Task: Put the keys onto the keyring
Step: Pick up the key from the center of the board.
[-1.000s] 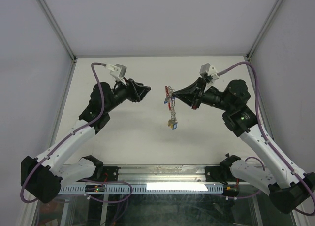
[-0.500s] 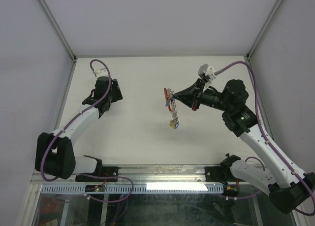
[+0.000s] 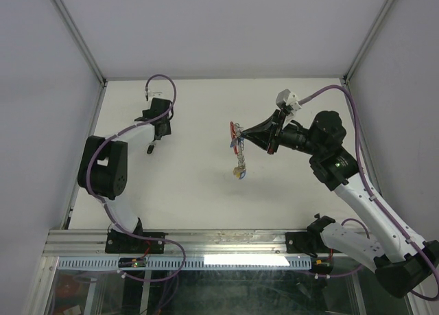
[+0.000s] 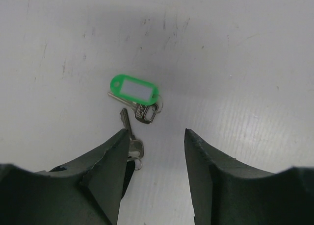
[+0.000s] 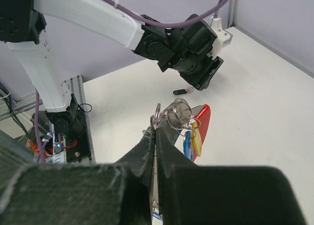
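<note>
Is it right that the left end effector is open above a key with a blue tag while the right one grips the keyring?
Not quite: the left wrist view shows the tag is green, not blue. Otherwise yes: left end effector open above the key, right end effector gripping the keyring.

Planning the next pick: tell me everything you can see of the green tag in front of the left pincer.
The green tag is a bright green oval plastic frame around a blank white label. It lies flat on the white table, just beyond the open left pincer, touched by neither finger. A small ring at its right end seems to link it to a silvery key, whose blade pokes out beneath its left edge.
</note>
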`<state>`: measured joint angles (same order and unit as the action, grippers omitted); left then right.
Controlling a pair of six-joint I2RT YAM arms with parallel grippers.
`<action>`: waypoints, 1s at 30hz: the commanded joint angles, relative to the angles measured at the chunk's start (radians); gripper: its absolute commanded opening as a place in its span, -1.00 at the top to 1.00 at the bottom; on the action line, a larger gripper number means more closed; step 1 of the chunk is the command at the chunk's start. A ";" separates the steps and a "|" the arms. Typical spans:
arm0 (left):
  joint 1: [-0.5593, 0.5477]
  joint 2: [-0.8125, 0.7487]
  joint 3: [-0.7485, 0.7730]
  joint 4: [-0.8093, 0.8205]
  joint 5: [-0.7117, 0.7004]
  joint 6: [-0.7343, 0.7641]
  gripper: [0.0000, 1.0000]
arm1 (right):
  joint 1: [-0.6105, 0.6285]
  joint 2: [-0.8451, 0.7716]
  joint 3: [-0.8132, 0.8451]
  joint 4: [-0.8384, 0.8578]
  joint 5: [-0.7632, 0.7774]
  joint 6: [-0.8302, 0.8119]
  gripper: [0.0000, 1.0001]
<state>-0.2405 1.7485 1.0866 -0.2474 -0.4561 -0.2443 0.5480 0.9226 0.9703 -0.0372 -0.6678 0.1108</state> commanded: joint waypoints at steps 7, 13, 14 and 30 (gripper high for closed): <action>0.004 0.125 0.126 0.005 -0.093 0.129 0.11 | 0.004 -0.008 0.008 0.075 -0.013 0.018 1.00; 0.002 0.169 0.153 0.005 -0.091 0.153 0.23 | 0.005 0.004 0.009 0.089 -0.019 0.024 1.00; 0.003 0.176 0.158 0.005 -0.092 0.157 0.24 | 0.004 0.005 0.008 0.090 -0.021 0.024 1.00; -0.010 0.228 0.187 0.005 -0.155 0.206 0.53 | 0.005 0.015 0.006 0.114 -0.030 0.038 1.00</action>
<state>-0.2428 1.9774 1.2392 -0.2642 -0.5789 -0.0593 0.5480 0.9436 0.9642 -0.0124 -0.6849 0.1326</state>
